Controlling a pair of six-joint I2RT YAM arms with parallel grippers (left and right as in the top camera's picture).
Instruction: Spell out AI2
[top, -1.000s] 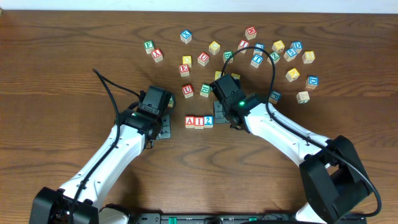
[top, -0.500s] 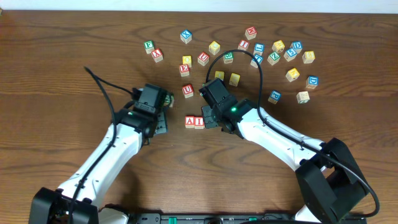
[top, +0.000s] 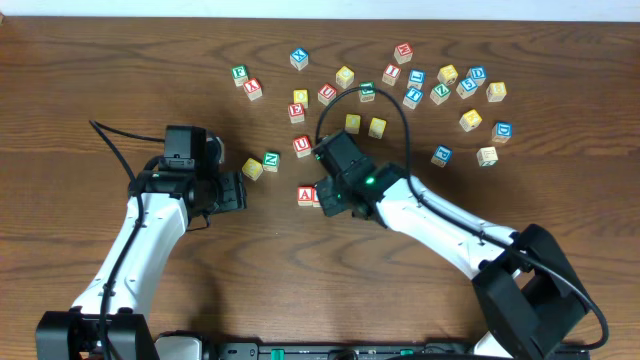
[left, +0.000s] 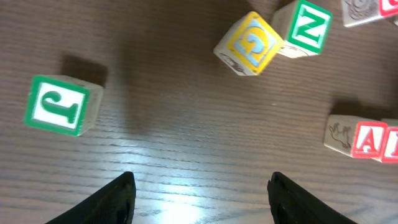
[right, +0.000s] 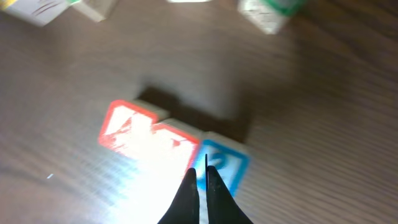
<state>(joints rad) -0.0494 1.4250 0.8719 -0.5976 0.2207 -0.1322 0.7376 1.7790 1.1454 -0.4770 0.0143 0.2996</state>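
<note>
The red A cube (top: 306, 195) lies mid-table, and my right gripper (top: 326, 196) covers the cubes just right of it in the overhead view. In the right wrist view the red A (right: 124, 127), red I (right: 173, 142) and blue 2 (right: 225, 163) stand touching in a row. My right gripper (right: 202, 173) is shut, its tips at the seam between I and 2. My left gripper (top: 236, 193) is off to the left of the row. It (left: 202, 190) stands open over bare wood with nothing between its fingers. The A (left: 367, 138) shows at the right edge of the left wrist view.
A yellow cube (top: 252, 168) and a green N cube (top: 271, 160) sit between the left gripper and the row. A green J cube (left: 62, 104) lies near the left gripper. Several loose letter cubes (top: 440, 85) are scattered across the far side.
My left gripper has opened and drawn back to the left, uncovering the yellow and green N cubes. My right gripper has moved left over the I and 2.
</note>
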